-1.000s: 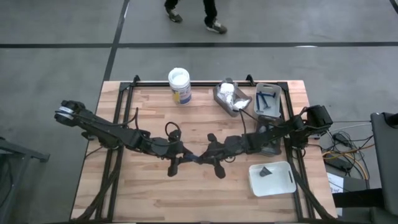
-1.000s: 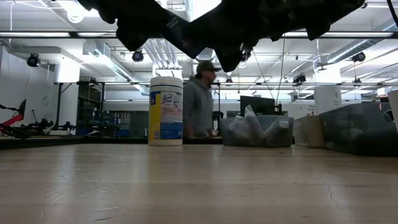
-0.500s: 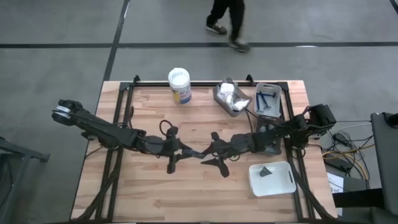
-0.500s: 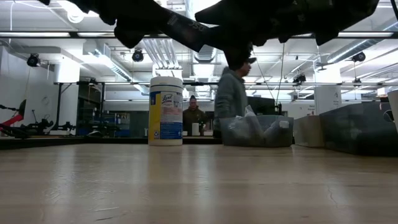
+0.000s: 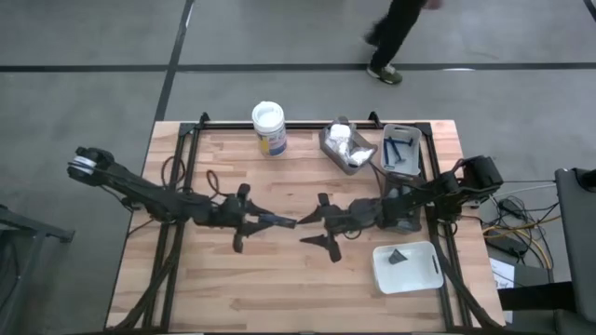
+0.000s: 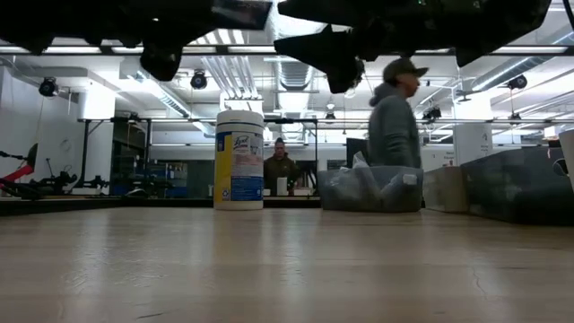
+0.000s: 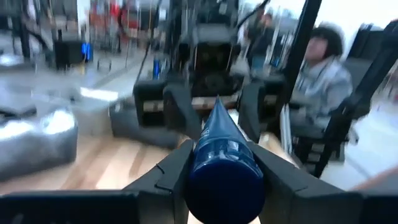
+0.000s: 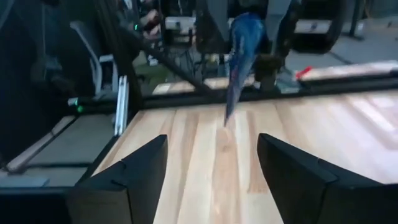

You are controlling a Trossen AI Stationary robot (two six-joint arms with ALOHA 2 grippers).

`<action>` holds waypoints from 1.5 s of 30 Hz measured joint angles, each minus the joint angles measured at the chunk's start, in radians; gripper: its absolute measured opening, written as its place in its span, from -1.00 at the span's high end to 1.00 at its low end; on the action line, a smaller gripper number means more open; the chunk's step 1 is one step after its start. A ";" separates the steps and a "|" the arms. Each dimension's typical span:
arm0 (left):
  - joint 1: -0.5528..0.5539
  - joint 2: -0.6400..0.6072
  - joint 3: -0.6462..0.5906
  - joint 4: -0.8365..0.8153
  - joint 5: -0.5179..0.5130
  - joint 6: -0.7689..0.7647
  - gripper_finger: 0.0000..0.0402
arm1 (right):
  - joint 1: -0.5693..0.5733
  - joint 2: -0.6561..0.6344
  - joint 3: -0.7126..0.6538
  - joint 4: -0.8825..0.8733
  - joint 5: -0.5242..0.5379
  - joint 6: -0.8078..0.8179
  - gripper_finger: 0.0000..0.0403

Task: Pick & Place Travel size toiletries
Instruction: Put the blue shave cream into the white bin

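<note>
A dark blue tube (image 5: 277, 221), one of the travel size toiletries, hangs above the middle of the table with my left gripper (image 5: 250, 220) shut on it. In the left wrist view the tube (image 7: 221, 163) fills the gap between the fingers, its flat narrow end pointing away. My right gripper (image 5: 312, 228) stands open just right of the tube's tip and touches nothing; its wrist view shows the tube (image 8: 239, 53) ahead of its spread fingers (image 8: 140, 163). White packets lie in a grey tray (image 5: 328, 149), blue sticks in another (image 5: 413, 140), and a dark item (image 5: 398, 257) in a white tray (image 5: 421, 275). My left gripper pinches the tube's thick round end (image 7: 200, 163) between its two fingers, one on each side. The fingers come level from the table's left and lie along the tube. The tube is lifted clear of the table, roughly level, its narrow end toward the right gripper.
A white-lidded jar (image 5: 268, 127) stands at the far edge, left of the trays. The trays stand along the right side. Bare wood lies under both grippers and toward the near edge. A person (image 6: 395, 117) walks behind the table.
My right gripper has opened and let go of the tube's narrow end. My left gripper has drawn back toward the table's left edge with the tube, which stays lifted and level. The person behind the table has walked toward the right.
</note>
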 joint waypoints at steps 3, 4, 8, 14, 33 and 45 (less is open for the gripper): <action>0.000 0.011 -0.076 0.205 0.002 0.044 0.32 | -0.011 0.011 -0.002 0.064 0.002 -0.003 -0.27; 0.000 0.019 -0.095 0.270 0.001 0.065 0.32 | -0.015 0.016 -0.002 0.087 0.002 -0.003 -0.29; 0.000 0.047 -0.147 0.477 0.002 0.136 0.32 | -0.043 0.039 -0.002 0.182 0.002 0.001 -0.33; 0.001 0.096 -0.138 0.573 -0.002 0.178 0.32 | -0.081 0.054 0.008 0.280 0.005 0.004 -0.37; 0.004 0.186 -0.024 0.568 -0.033 0.257 0.32 | -0.084 0.054 0.079 0.261 -0.008 -0.034 -0.06; 0.005 0.186 -0.024 0.534 -0.033 0.243 0.32 | -0.083 0.054 0.092 0.272 -0.017 -0.034 0.41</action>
